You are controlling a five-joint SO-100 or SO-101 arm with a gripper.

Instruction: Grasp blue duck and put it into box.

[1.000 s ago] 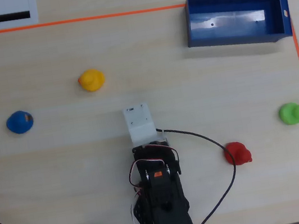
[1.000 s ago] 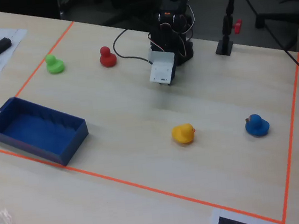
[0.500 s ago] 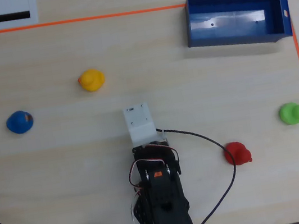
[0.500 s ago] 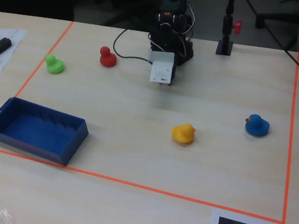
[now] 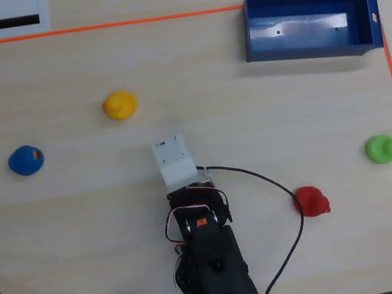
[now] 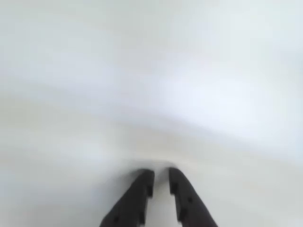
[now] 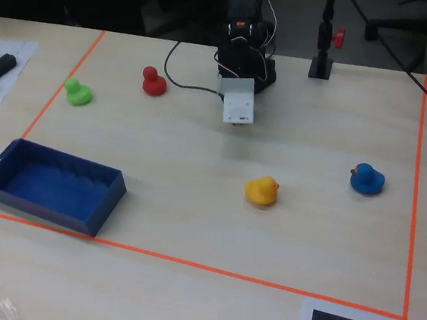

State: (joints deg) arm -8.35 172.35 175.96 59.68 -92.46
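While it sits alone at the overhead view's left edge, the blue duck (image 5: 26, 160) looks light, smooth and rounded; best pinched low across its body. The pincer (image 6: 161, 178), narrow and empty, rests mid-worktop. The box (image 5: 312, 48) waits far right.

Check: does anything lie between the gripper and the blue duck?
No. In the overhead view the table between the gripper and the blue duck is bare; the yellow duck sits off that line.
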